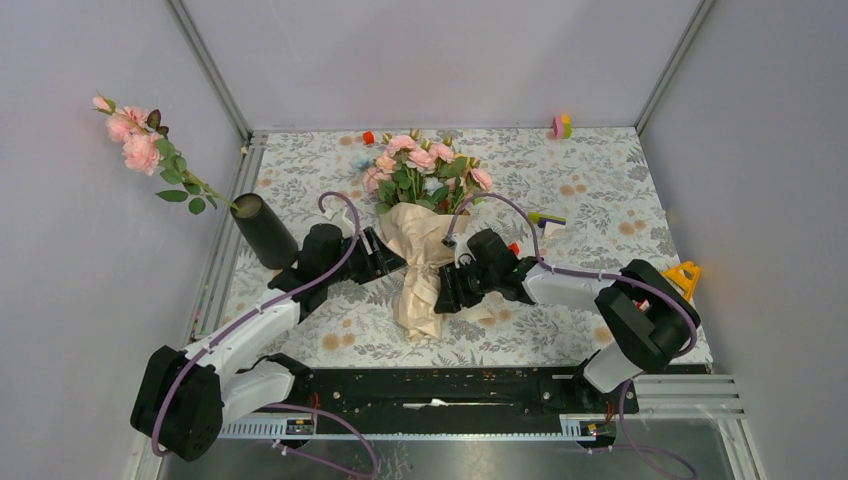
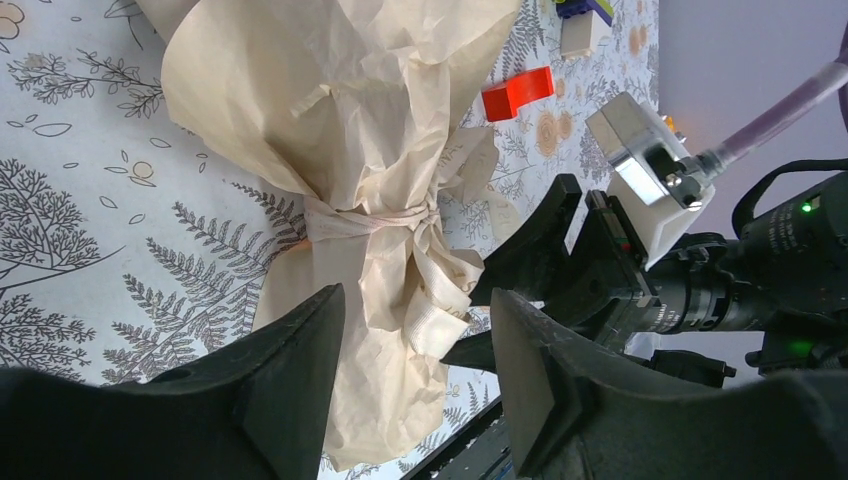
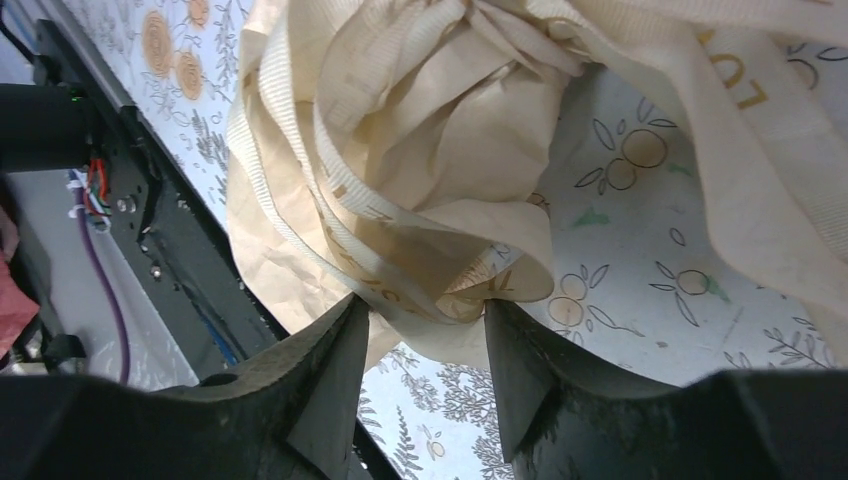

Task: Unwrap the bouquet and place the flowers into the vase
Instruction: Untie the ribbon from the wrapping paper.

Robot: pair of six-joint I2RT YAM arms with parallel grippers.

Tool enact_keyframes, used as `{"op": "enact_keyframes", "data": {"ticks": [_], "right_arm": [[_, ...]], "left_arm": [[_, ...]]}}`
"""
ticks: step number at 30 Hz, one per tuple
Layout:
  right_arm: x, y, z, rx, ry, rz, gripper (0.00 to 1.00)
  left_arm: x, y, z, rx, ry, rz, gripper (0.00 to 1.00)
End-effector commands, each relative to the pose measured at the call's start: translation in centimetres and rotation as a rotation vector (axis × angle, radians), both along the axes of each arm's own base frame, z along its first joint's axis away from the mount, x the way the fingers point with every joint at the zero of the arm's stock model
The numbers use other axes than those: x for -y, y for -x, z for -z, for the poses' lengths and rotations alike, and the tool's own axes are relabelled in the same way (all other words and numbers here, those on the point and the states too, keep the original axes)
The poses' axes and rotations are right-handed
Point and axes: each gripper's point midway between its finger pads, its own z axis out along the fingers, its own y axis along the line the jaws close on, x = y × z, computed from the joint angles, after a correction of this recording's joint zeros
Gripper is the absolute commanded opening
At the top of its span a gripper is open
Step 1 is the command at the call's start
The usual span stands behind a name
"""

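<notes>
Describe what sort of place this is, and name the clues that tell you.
Most likely a robotics lab test cell: plain grey wall panels, a left arm and right arm bolted to a rail at the near edge, and a bouquet staged on a patterned tablecloth.

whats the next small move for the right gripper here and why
Probably pinch the right gripper firmly on the ribbon loop lying between its jaws, then tug it away from the knot: the ribbon is still tied round the bouquet, so the paper cannot open.
</notes>
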Motion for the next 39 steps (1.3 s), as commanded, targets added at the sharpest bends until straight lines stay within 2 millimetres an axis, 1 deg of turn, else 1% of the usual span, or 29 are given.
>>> {"op": "enact_keyframes", "data": {"ticks": [1, 5, 11, 18, 20, 24, 28, 31, 36, 39], "right_arm": [[-1.0, 0.3, -1.9, -0.007, -0.081, -0.029, 0.52], [-0.6, 1.3, -1.7, -0.051, -0.084, -0.028, 0.53], [0.0, 2.3, -1.4, -0.083, -0.079, -0.02, 0.59], [0.1, 2.7, -1.0, -0.109, -0.076, -0.016, 0.57], [0.3, 2.8, -0.9, -0.118, -0.073, -0.008, 0.54], [0.3, 3.3, -0.8, -0.137, -0.09, -0.001, 0.42], [0.2, 3.2, -1.0, -0.134, -0.097, -0.001, 0.26], [0.2, 3.3, -1.6, -0.132, -0.111, -0.001, 0.19], [0.3, 3.6, -3.0, -0.138, -0.124, 0.016, 0.14], [0.3, 3.6, -4.4, -0.143, -0.139, 0.039, 0.08]], "left_arm": [[0.4, -0.2, -0.3, 0.017, 0.023, 0.015, 0.57], [0.4, -0.2, -0.2, 0.013, 0.026, 0.011, 0.57], [0.4, -0.2, -0.3, 0.018, 0.028, 0.009, 0.57], [0.3, -0.2, -0.4, 0.022, 0.031, 0.007, 0.55], [0.3, -0.1, -0.5, 0.026, 0.032, 0.008, 0.54], [0.2, -0.2, -0.6, 0.036, 0.028, 0.004, 0.53], [0.2, -0.3, -0.8, 0.046, 0.027, 0.007, 0.52], [0.2, -0.2, -1.2, 0.057, 0.028, 0.012, 0.52], [0.1, 0.0, -2.0, 0.111, 0.027, 0.031, 0.51], [0.2, 0.2, -3.3, 0.182, 0.031, 0.064, 0.52]]}}
